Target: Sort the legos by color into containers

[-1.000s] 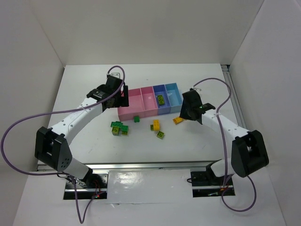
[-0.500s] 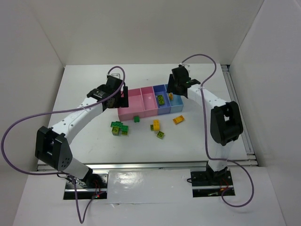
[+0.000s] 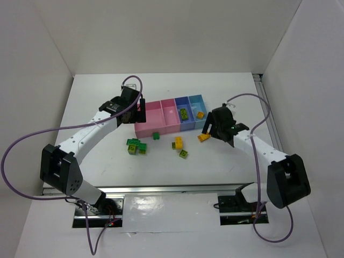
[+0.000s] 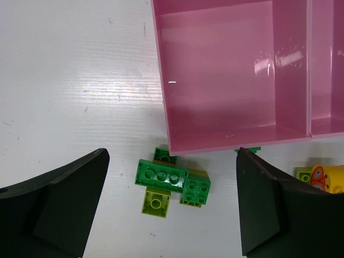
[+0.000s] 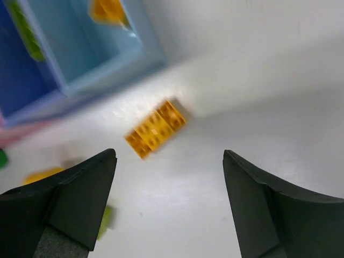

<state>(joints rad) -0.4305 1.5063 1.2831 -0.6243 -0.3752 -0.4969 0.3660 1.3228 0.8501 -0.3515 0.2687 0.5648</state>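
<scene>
The right gripper has just let go. A second ago it was low beside the bins, half a second ago it was up over the pale blue bin with an orange piece under it, and now its jaws stand wide and empty, back down near the table. A dropped orange brick lies inside that pale blue bin, so one more piece is sorted. The gripper now hangs over the other orange brick, which lies flat on the table just in front of the bin, so I judge it the next pick. The left gripper has not moved. It is spread wide and holds nothing, at the front edge of the wide pink bin and above a green cluster of dark and lime bricks. That cluster is still loose on the table, as are a small green brick, a yellow brick and a lime brick. The dark blue bin already holds a sorted green brick. The bricks are hard, glossy plastic, blocky with round studs on top. The bins are smooth thin-walled plastic with low straight sides and shiny floors that catch the light — the table is matte white and faintly scuffed.
</scene>
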